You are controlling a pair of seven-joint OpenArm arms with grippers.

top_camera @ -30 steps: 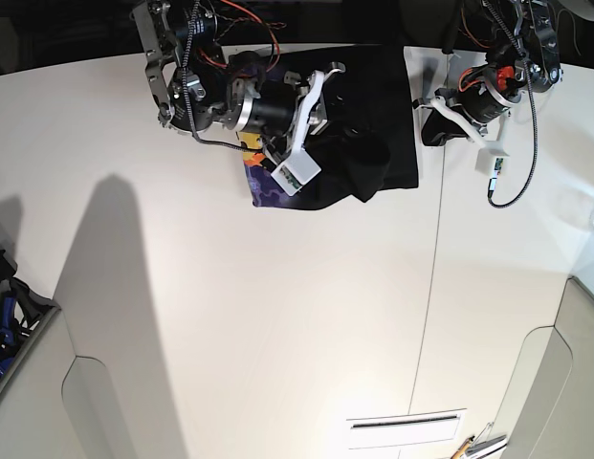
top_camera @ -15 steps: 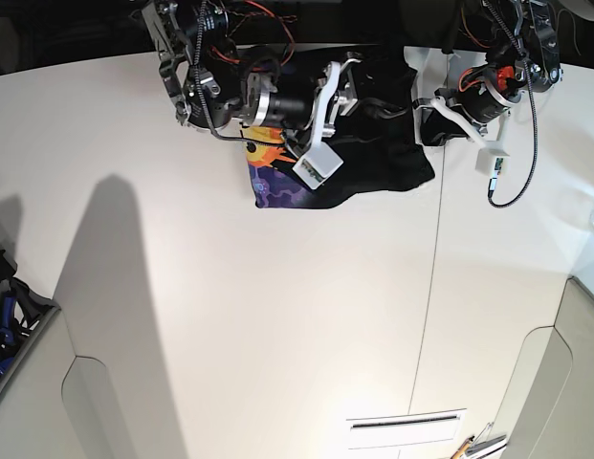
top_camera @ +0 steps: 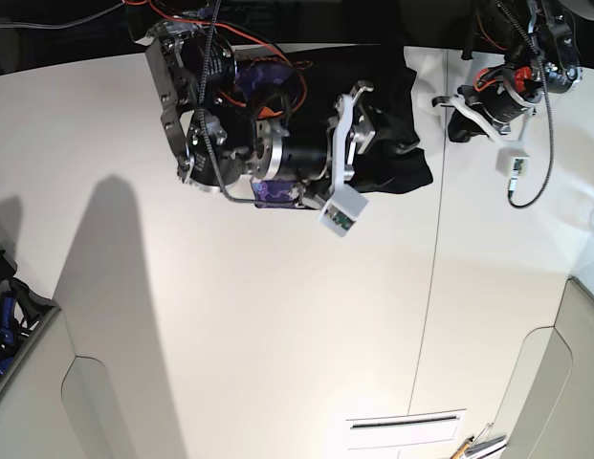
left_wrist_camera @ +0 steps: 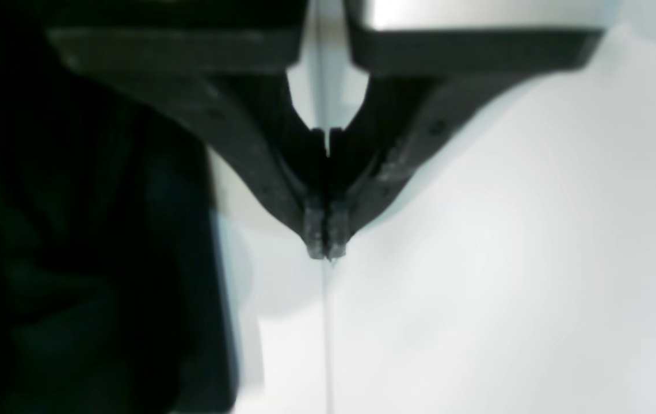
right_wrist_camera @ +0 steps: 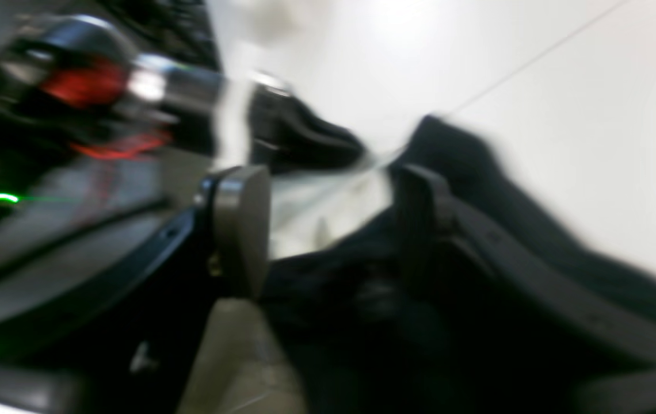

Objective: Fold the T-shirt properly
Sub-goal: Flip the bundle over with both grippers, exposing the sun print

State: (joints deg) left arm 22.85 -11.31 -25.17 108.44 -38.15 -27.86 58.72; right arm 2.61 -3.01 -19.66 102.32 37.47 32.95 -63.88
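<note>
- T-shirt [top_camera: 397,143]: bunched in a dark heap at the far edge of the white tabletop [top_camera: 277,325], a scrap of purple print showing under the right arm.
- Right tool [right_wrist_camera: 328,230]: jaws spread apart, black cloth lying between and below them, no clear grip on it.
- Left tool [left_wrist_camera: 323,244]: tips pressed together, empty, over bare tabletop just beside the shirt's edge, on a seam line.
</note>
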